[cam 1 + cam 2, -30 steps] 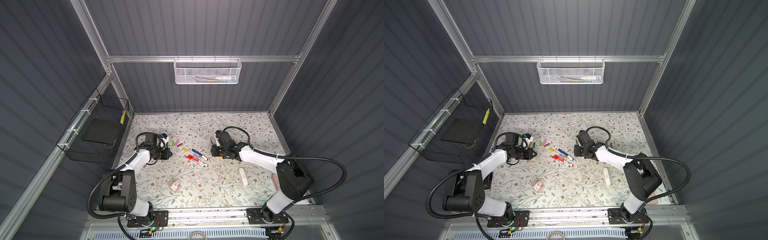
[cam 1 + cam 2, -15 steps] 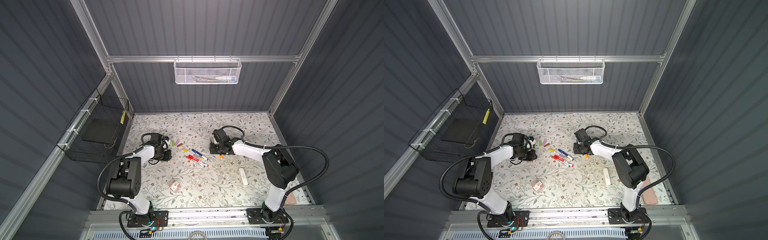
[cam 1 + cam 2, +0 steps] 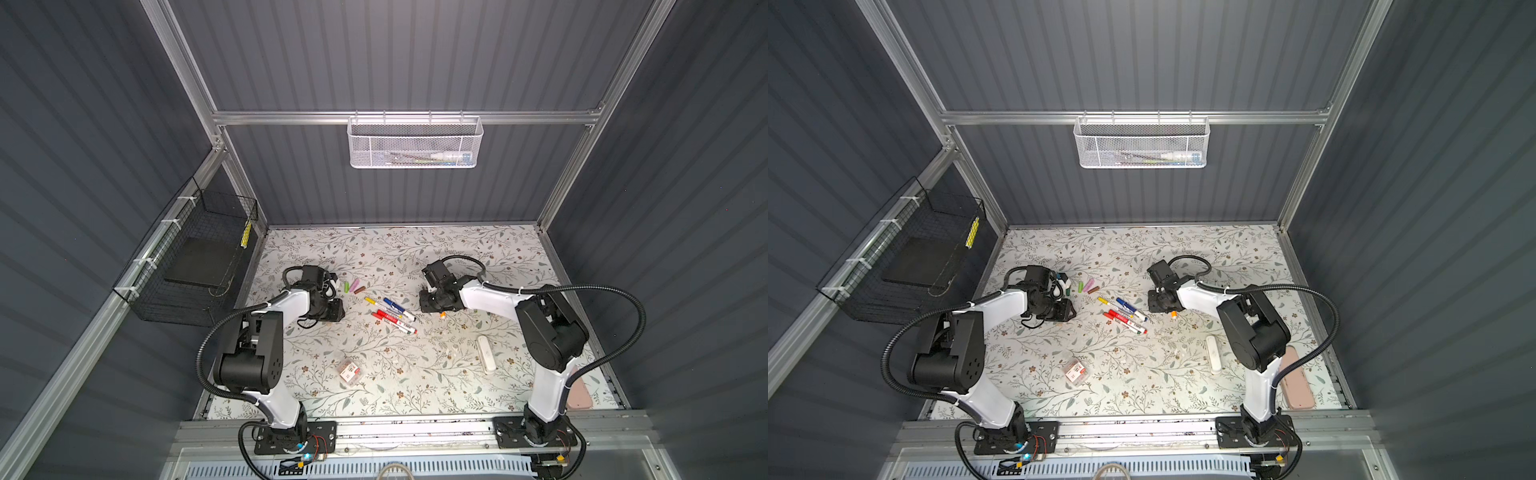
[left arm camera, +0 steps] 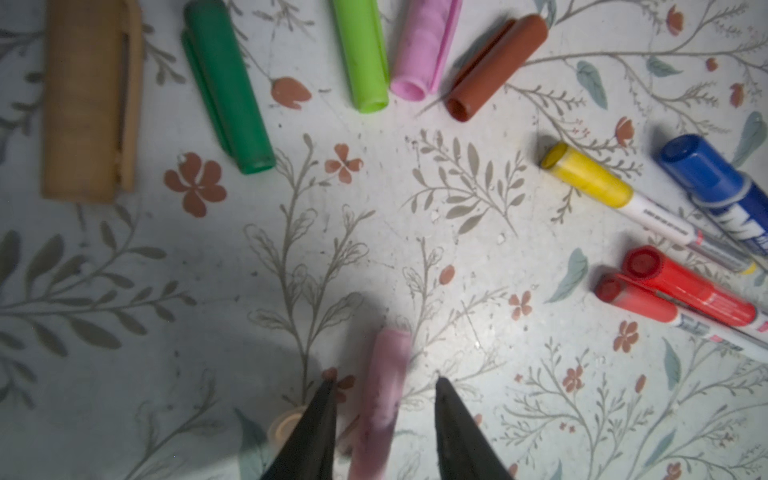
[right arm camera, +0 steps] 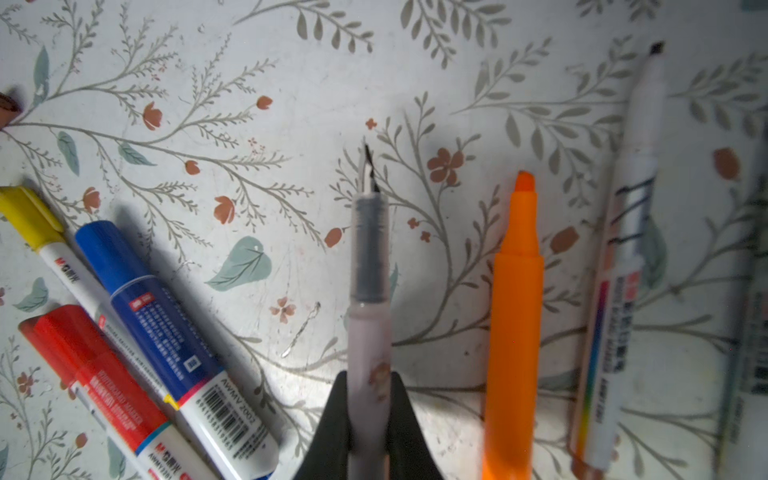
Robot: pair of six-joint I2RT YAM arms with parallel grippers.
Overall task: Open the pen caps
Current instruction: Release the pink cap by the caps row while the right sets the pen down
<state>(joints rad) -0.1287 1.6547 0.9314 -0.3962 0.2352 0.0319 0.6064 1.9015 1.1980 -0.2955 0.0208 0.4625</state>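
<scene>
In the left wrist view my left gripper (image 4: 385,380) is open, with a blurred pink cap (image 4: 384,399) loose between its fingers. Beyond it on the table lie loose pen caps: tan (image 4: 89,99), dark green (image 4: 226,83), light green (image 4: 361,54), pink (image 4: 424,45) and brown (image 4: 494,66). Yellow (image 4: 586,176), blue (image 4: 702,170) and two red (image 4: 685,286) markers lie capped. My right gripper (image 5: 370,374) is shut on a pale pink pen body (image 5: 370,291) whose black nib is bare. In both top views the grippers (image 3: 332,309) (image 3: 428,305) sit low, either side of the markers (image 3: 390,311).
An uncapped orange highlighter (image 5: 515,299) and an uncapped white pen (image 5: 623,249) lie beside the held pen. A white oblong case (image 3: 485,353), a small clear box (image 3: 350,370) and a pink case (image 3: 579,395) lie nearer the front. A black wire basket (image 3: 195,266) hangs on the left wall.
My left gripper's jaws have parted and let go of the pink cap. The right gripper stays shut on the pen body, and both arms have shifted pose.
</scene>
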